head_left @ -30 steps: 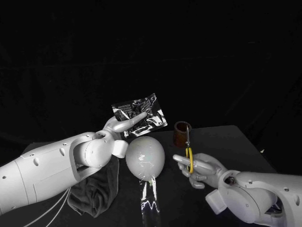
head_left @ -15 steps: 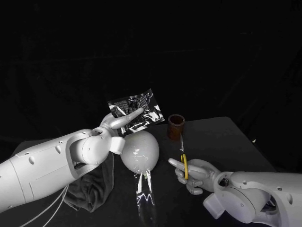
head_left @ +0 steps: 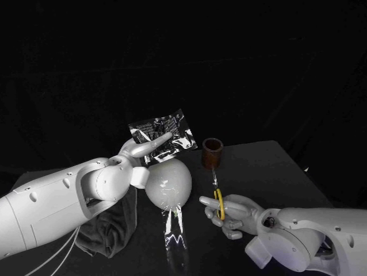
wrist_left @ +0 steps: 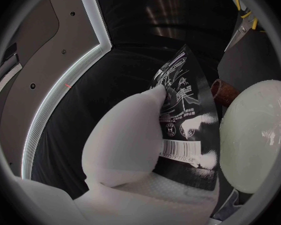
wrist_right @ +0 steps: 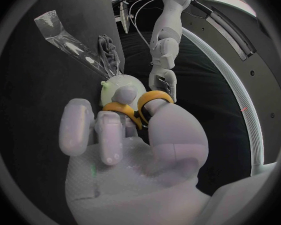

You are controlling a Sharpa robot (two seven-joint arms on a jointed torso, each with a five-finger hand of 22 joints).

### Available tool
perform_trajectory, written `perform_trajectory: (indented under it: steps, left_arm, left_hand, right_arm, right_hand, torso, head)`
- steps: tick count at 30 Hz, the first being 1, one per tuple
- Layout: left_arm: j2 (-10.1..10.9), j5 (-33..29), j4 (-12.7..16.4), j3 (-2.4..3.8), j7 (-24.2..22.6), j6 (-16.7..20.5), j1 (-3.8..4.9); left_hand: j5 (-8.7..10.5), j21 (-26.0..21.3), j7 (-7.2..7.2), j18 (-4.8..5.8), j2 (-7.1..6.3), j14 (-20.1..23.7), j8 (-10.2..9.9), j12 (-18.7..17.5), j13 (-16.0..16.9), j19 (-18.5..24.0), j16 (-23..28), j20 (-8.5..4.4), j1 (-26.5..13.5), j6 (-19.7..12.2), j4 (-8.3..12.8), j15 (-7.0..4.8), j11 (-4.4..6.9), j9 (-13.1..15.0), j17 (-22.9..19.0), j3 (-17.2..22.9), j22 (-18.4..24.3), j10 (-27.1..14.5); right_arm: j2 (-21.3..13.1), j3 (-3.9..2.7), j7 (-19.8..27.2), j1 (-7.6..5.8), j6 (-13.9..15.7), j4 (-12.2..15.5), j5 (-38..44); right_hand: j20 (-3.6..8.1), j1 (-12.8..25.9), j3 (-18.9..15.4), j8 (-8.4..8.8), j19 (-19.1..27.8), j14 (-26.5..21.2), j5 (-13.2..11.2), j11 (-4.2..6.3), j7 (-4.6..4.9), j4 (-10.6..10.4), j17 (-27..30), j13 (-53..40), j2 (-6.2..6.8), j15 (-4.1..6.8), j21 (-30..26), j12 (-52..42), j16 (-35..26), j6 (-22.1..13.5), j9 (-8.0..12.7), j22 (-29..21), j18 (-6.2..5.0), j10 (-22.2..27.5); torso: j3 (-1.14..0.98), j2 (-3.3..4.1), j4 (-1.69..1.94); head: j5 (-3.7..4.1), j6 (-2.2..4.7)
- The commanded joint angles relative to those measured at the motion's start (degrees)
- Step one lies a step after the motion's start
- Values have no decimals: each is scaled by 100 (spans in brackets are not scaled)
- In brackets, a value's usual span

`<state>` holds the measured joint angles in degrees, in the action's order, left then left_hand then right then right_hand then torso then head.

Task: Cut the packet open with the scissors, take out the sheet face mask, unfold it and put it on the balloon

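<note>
Nearest: right hand [head_left: 233, 215], well above the table [head_left: 266, 172]. It grips the scissors [head_left: 218, 201]. In the right wrist view its fingers [wrist_right: 109, 135] are curled through and around the yellow loops. The blades run out from the fingertips, away from the robot. They read as one thin line, so I cannot tell whether they are parted.

Next out: balloon [head_left: 168, 184], just beside the blades on the left-hand side. It stands on a strip of clear film [head_left: 175, 236], with a dark cloth [head_left: 109, 230] beside it under the left arm.

Further: left hand [head_left: 142, 150], raised above the balloon, pinching the packet [head_left: 160, 137]. Thumb and fingers press its lower part flat from both faces. The left wrist view shows a fingertip lying across the printed side. The packet stands tilted above the fingertips, with its upper edge and corners free. It is still sealed, as far as can be seen.

Farthest: brown cylinder [head_left: 213, 152], roughly in line with the blades beyond their tips.

Key relation: the packet lies up, beyond the scissor tips and over the balloon toward the left hand. The scissors' long axis points past it, toward the cylinder. Judgement: the right hand must lift and turn the blades toward the packet's free upper edge. The cut should be kept away from the pinching fingers and the balloon.
</note>
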<state>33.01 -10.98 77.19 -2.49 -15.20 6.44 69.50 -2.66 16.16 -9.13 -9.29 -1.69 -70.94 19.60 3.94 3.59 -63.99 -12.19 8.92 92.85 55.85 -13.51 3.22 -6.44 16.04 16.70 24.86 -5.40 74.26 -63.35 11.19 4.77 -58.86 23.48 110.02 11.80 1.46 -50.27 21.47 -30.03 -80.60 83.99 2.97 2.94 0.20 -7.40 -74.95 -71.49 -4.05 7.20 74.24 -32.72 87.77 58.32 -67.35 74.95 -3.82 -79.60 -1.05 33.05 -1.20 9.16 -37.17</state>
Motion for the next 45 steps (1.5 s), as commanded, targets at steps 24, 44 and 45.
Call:
perform_trajectory:
  steps: [24,44,45]
  left_arm:
    - [-236,273,-121,9,200,153,-8]
    - [-302,263,-206,10,210,154,-10]
    - [-311,266,-215,10,222,150,-10]
  left_hand:
    - [-18,25,-20,-110,32,31,15,-27,7,-7,-13,-5,-52,1,17,-19,94,242,19,68,-6,117]
    - [-18,30,-19,-112,13,23,18,-23,8,-7,-15,-7,-73,1,42,-23,96,248,30,102,-7,123]
    - [-18,30,-19,-113,12,23,18,-23,8,-7,-16,-7,-74,1,43,-23,96,248,31,104,-7,124]
  right_arm:
    - [-103,-10,277,-48,441,168,916]
    - [-121,-10,-238,-47,428,438,1059]
    - [-119,-10,-256,-47,429,444,1074]
  right_hand:
    - [-651,-1020,-2794,2493,857,28,-23,-582,812,-970,413,1716,1300,-631,-1618,-628,-1299,-1246,2258,265,-289,64]
    - [-846,-838,-3737,2563,1602,-745,130,-824,1017,-996,1658,2854,2059,-833,-2808,1201,-2487,-2293,2495,-220,-475,850]
    - [-849,-833,-3738,2554,1604,-747,134,-824,1019,-996,1658,2866,2060,-834,-2809,1215,-2486,-2312,2492,-220,-476,846]
  torso:
    - [3,-1,-2]
    - [-2,-3,4]
    - [-1,-2,1]
  head:
    - [77,-82]
    - [109,-119]
    - [109,-117]
